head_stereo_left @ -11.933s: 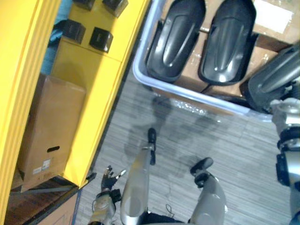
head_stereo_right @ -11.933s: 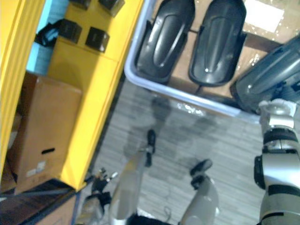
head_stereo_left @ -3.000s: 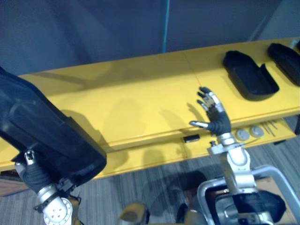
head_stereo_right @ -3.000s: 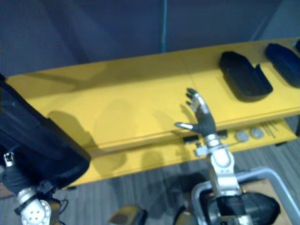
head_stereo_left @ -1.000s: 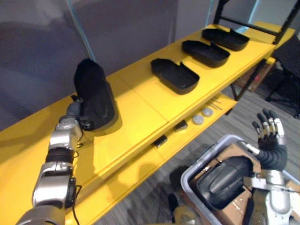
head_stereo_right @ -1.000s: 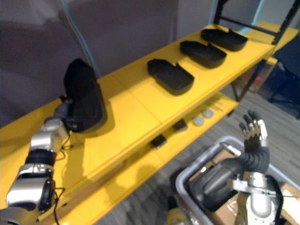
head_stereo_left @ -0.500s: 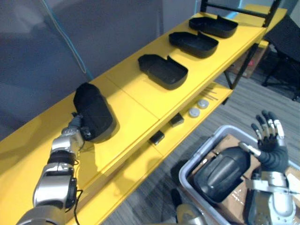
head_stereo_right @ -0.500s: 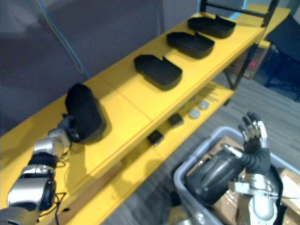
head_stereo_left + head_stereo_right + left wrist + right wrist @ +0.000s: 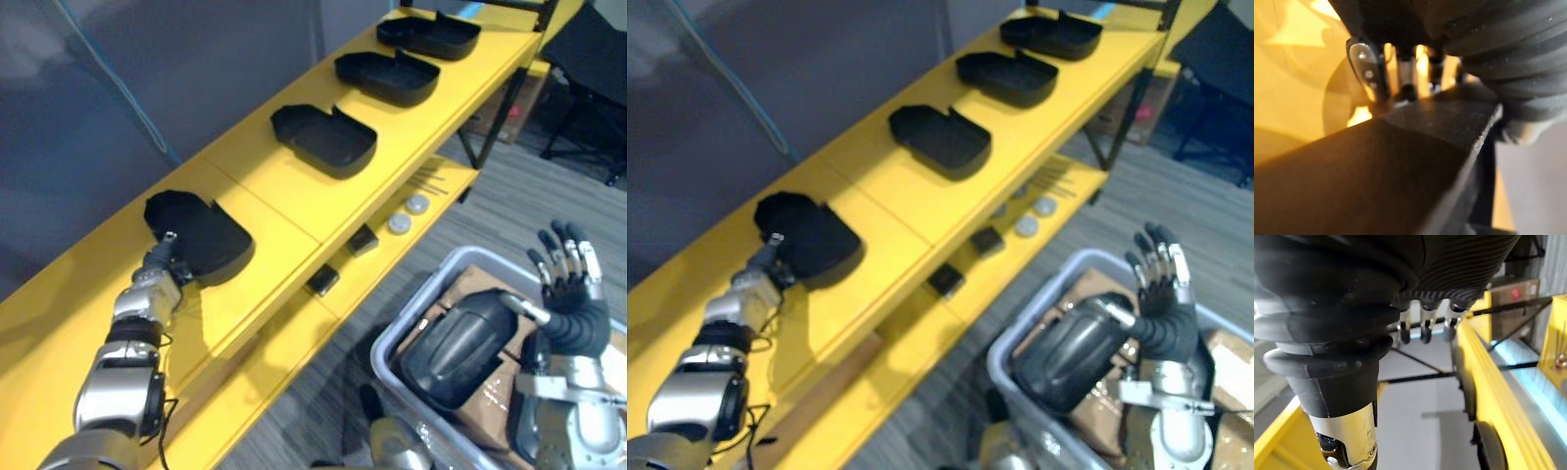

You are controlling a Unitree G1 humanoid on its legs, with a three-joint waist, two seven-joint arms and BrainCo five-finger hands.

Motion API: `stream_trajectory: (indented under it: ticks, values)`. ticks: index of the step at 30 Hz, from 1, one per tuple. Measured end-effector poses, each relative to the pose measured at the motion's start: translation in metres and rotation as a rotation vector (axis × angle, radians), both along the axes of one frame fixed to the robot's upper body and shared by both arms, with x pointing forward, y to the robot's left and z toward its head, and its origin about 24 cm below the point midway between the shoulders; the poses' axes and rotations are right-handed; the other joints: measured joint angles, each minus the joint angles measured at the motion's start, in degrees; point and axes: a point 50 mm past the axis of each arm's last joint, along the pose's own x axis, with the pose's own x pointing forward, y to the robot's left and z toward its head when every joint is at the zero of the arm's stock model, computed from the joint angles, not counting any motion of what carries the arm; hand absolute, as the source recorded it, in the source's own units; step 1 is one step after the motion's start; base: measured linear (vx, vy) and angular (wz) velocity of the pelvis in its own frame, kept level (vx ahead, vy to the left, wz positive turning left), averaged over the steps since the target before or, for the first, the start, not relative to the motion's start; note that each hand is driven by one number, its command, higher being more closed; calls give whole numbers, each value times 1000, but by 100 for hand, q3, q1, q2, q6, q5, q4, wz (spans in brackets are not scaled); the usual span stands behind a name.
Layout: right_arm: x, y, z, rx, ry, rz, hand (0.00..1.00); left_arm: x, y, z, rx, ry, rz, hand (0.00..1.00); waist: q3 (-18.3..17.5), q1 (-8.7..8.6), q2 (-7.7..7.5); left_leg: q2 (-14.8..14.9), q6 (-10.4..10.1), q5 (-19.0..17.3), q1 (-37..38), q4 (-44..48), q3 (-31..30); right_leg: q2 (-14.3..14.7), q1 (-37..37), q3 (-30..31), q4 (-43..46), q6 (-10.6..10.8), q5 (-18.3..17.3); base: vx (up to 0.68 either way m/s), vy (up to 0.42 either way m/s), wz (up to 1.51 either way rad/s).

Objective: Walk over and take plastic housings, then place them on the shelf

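Observation:
Several black plastic housings lie open side up in a row on the yellow shelf [image 9: 294, 211]. The nearest housing [image 9: 201, 235] rests flat, and my left hand [image 9: 157, 274] is at its near end, touching the rim. Its dark edge [image 9: 1415, 147] fills the left wrist view. Further along lie a second housing [image 9: 325, 140], a third [image 9: 387, 76] and a fourth [image 9: 431, 34]. My right hand [image 9: 570, 299] is raised with fingers [image 9: 1422, 328] spread and straight, holding nothing, above a dark housing [image 9: 460, 343] in a grey bin [image 9: 411, 299].
The lower yellow ledge carries small black blocks [image 9: 362, 240] and silver discs [image 9: 407, 213]. Cardboard [image 9: 1229, 357] lines the bin. A dark wall [image 9: 147, 78] stands behind the shelf. A black frame post [image 9: 500, 103] and a dark chair [image 9: 593, 69] stand at the shelf's far end.
The housing at my left hand has turned on the shelf to line up more with the others, open side up. The view has shifted; my right hand has risen and opened.

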Motion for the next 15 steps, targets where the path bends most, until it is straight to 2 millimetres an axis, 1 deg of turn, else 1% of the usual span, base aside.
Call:
stream_trajectory:
  ticks: [6, 7, 9, 10, 12, 15]
  values:
    - [0, 1, 1, -2, -2, 3, 0, 1, -2, 1, -66, -66, 29, 0, 25, -23, -37, -10, 0, 0, -1, 35, -1, -30, 6, -4, -1, 9, 6, -57, 29, 0]
    - [0, 1, 1, -2, -3, 5, 0, 2, -4, 2, -57, -84, 37, 0, 43, -31, -63, -22, 1, 1, -1, 36, -2, -44, 6, -8, -1, 15, 10, 0, 0, 0]
    - [0, 1, 0, -3, -2, 8, 0, 3, -6, 5, -38, -98, 53, 0, 49, -37, -63, -34, 4, 3, -4, 35, -3, -59, 4, -12, -1, 26, 18, 0, 0, 0]
    - [1, 3, 0, 0, -1, 16, 0, 4, -7, 8, -4, -108, 64, 0, 79, -59, -109, -44, 4, 3, -6, 34, -3, -71, 2, -12, -1, 39, 26, 0, 0, 0]
    - [1, 6, 0, 4, -2, 32, 0, 4, -6, 12, 27, -111, 82, 0, 106, -92, -150, -57, 4, 3, -20, 29, -3, -82, -10, -13, -1, 55, 38, 0, 0, 0]
    - [-1, 10, 2, -1, -8, 46, 0, 5, -5, 15, 81, -92, 91, 0, 108, -138, -147, -76, 5, 3, -74, 25, -2, -103, -45, -12, 0, 86, 62, -28, 21, 0]
